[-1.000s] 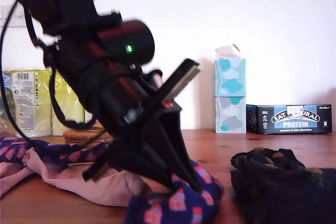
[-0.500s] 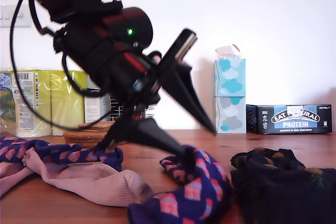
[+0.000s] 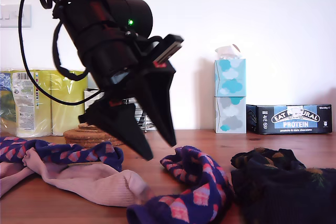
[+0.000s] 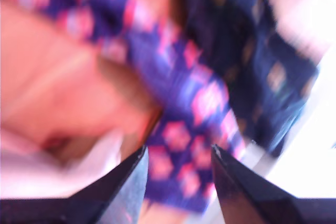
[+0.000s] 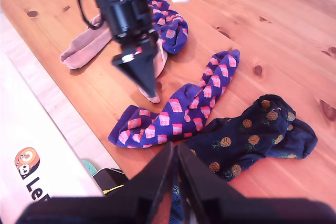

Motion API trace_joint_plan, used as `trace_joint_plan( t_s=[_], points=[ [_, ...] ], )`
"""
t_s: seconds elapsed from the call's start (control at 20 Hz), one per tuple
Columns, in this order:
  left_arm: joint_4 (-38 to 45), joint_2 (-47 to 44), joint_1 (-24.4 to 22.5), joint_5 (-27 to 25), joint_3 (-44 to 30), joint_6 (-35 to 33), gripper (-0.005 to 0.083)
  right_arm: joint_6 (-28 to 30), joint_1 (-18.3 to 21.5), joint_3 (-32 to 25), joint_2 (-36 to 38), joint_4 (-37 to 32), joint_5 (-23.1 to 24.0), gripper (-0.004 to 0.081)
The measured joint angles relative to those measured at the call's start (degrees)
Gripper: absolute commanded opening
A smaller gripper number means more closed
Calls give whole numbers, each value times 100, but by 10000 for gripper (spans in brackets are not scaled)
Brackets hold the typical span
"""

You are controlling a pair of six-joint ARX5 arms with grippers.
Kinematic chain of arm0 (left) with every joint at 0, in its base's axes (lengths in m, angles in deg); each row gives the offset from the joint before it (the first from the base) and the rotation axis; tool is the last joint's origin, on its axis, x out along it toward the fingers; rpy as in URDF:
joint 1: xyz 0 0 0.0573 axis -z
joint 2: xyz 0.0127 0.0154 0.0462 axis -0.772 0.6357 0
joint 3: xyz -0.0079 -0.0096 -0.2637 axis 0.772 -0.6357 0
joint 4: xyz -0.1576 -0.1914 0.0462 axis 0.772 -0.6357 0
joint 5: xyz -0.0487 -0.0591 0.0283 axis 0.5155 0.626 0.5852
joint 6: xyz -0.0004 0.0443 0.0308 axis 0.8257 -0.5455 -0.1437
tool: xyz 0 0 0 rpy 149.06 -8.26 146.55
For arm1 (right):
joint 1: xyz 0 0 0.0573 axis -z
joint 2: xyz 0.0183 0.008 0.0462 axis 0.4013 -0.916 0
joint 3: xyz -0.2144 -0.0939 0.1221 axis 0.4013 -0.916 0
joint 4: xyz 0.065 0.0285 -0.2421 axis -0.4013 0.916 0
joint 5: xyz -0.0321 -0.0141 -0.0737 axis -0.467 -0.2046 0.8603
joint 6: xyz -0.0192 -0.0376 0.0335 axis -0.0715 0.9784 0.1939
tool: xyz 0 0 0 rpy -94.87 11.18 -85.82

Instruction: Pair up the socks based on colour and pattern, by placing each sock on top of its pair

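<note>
The navy sock [image 5: 178, 111] lies on the table [image 5: 273, 19] beside the pink sock [image 3: 89, 179]. First gripper [image 3: 160, 148] open, empty above it. Soft, limp knit; a bunched fold is best pinched. Second gripper [image 5: 176, 156] closed, empty.

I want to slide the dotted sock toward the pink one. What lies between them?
The navy diamond sock lies stretched between the dotted sock and the pink sock, clearest in the second wrist view.

Soft knitted socks [image 5: 178, 111] lie on the smooth, knotty wooden table [image 5: 294, 35].
</note>
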Motion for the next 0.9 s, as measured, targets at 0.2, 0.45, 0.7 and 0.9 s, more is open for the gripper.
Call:
trace_joint_plan(
  t_s=[0.2, 0.45, 0.7, 0.9],
  points=[
    [817, 0, 4, -629, 2, 127, 398, 0, 0, 0, 0, 0, 0, -13],
    [1150, 0, -72, -356, 2, 498, 431, 0, 0, 0, 0, 0, 0, -13],
    [1554, 227, -70, -142, 15, 850, 431, 0, 0, 0, 0, -2, 0, -13],
    [1880, 769, -70, -120, 11, 1178, 431, 13, 0, 0, 0, -9, 0, -13]
  ],
)
